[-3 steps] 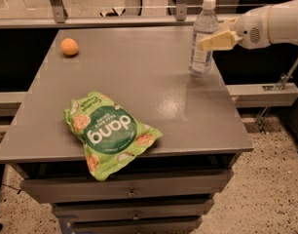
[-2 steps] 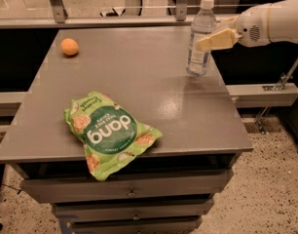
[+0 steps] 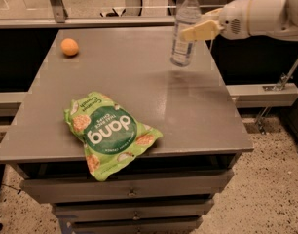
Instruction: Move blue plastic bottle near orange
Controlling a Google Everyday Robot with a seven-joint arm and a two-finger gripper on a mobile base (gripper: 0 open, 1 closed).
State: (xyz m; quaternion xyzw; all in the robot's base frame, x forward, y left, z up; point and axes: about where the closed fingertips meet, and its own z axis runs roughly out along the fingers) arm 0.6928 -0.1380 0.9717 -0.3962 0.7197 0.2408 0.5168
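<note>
The blue plastic bottle (image 3: 183, 30), clear with a white cap, is at the table's far right, tilted slightly, its base at or just above the tabletop. My gripper (image 3: 195, 31) reaches in from the right and is shut on the bottle's middle, with one pale finger (image 3: 201, 30) lying across its front. The orange (image 3: 69, 47) sits at the table's far left corner, well apart from the bottle.
A green "dang" snack bag (image 3: 107, 130) lies at the front left, overhanging the grey table's (image 3: 197, 111) front edge. Drawers sit below the tabletop. A rail and a glass partition run behind the table. My white arm (image 3: 266, 16) extends off the right.
My gripper has carried the bottle to the left and a little up in the picture, away from the table's right edge. The orange and the bag have not moved.
</note>
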